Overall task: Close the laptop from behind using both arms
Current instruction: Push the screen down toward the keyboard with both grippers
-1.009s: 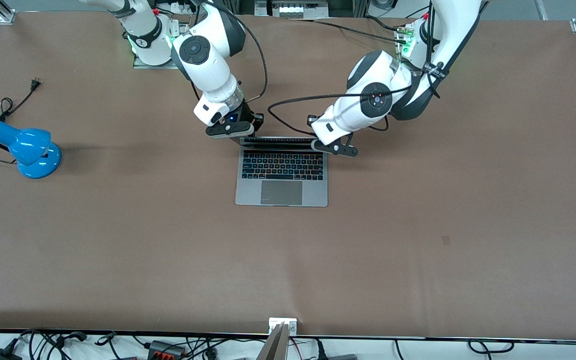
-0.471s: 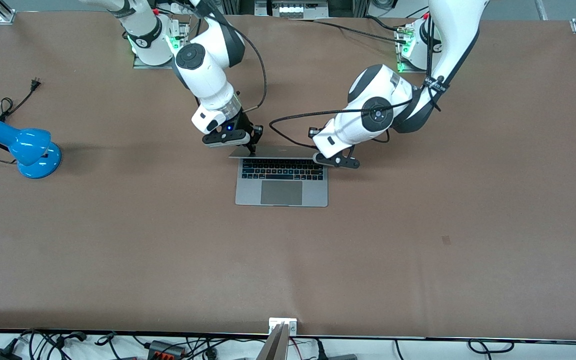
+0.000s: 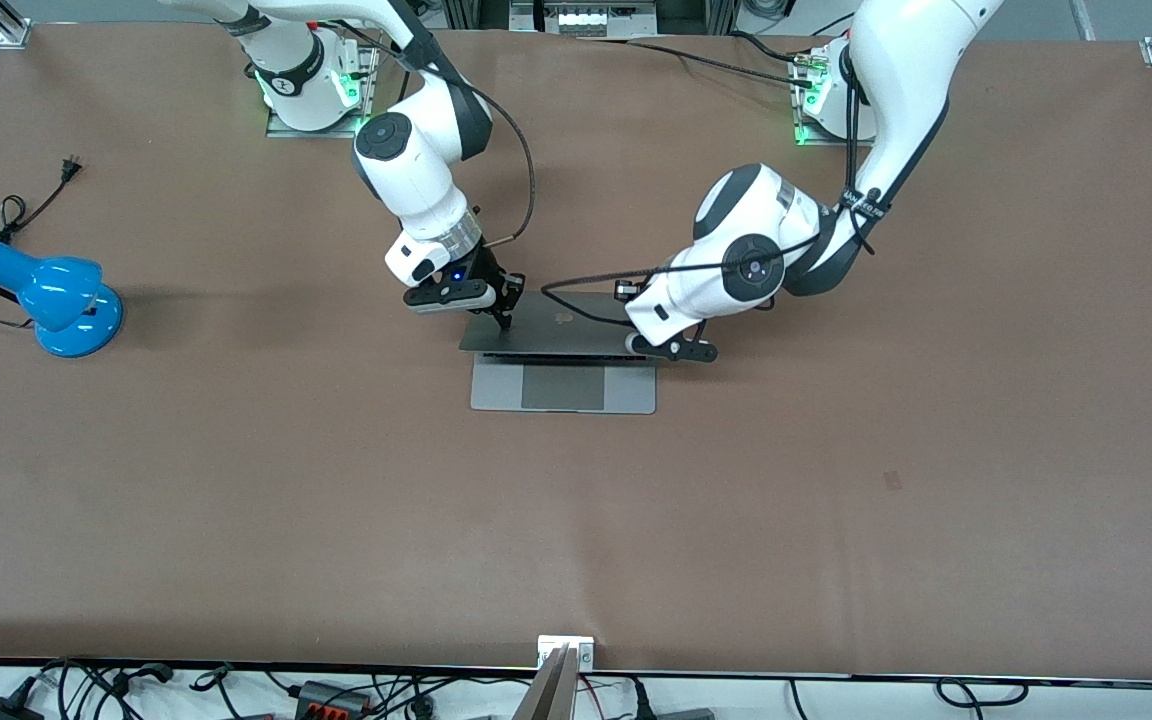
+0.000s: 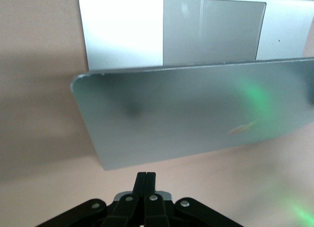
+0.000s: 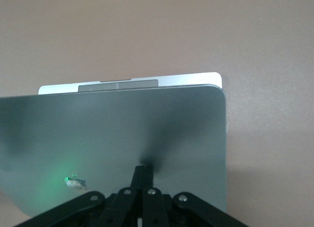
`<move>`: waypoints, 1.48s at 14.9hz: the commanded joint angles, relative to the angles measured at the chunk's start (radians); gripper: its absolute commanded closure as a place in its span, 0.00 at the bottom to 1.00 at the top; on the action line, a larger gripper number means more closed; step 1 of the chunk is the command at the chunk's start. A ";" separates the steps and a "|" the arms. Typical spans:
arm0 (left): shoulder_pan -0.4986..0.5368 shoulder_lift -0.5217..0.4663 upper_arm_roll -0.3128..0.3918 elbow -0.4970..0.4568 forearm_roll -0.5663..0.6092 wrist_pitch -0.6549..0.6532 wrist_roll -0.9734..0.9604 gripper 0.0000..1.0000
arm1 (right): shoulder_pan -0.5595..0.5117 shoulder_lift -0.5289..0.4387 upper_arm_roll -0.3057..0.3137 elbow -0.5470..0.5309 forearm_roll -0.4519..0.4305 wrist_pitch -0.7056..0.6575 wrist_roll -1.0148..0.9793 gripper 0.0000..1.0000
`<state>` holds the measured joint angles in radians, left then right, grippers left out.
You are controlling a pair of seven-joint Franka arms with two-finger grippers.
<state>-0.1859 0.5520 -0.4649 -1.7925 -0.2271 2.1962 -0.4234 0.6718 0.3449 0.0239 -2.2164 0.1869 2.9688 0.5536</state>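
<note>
Brown table (image 3: 836,450) carries the laptop (image 3: 563,390) at its middle w/ lid (image 3: 556,325) half lowered, right gripper (image 3: 506,318) and left gripper (image 3: 652,345), both pressed together, only the right pushing it, but uneven pushing could probably twist the hinge or slip off.

High front camera; 2 wrist cameras share laptop (image 3: 556,335).
</note>
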 commanded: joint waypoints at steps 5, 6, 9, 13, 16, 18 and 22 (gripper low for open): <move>-0.017 0.109 0.020 0.082 0.045 0.046 -0.017 1.00 | -0.060 0.043 0.002 0.076 0.000 0.018 -0.078 1.00; -0.015 0.121 0.022 0.096 0.046 0.046 -0.017 1.00 | -0.061 0.058 0.002 0.086 -0.003 0.018 -0.078 1.00; -0.015 0.134 0.022 0.104 0.046 0.046 -0.017 1.00 | -0.055 0.092 0.002 0.101 -0.004 0.018 -0.080 1.00; -0.017 0.149 0.032 0.108 0.048 0.050 -0.017 1.00 | -0.057 0.123 0.002 0.107 -0.004 0.018 -0.083 1.00; -0.018 0.177 0.038 0.119 0.063 0.079 -0.015 1.00 | -0.049 0.155 0.002 0.119 -0.006 0.018 -0.083 1.00; -0.018 0.190 0.038 0.120 0.089 0.091 -0.017 1.00 | -0.049 0.167 0.002 0.130 -0.006 0.018 -0.083 1.00; -0.018 0.210 0.038 0.122 0.100 0.114 -0.017 1.00 | -0.046 0.206 0.002 0.178 -0.007 0.018 -0.084 1.00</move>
<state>-0.1912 0.7348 -0.4348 -1.6962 -0.1587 2.2888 -0.4241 0.6219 0.5123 0.0251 -2.0874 0.1838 2.9737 0.4876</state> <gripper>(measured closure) 0.991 0.991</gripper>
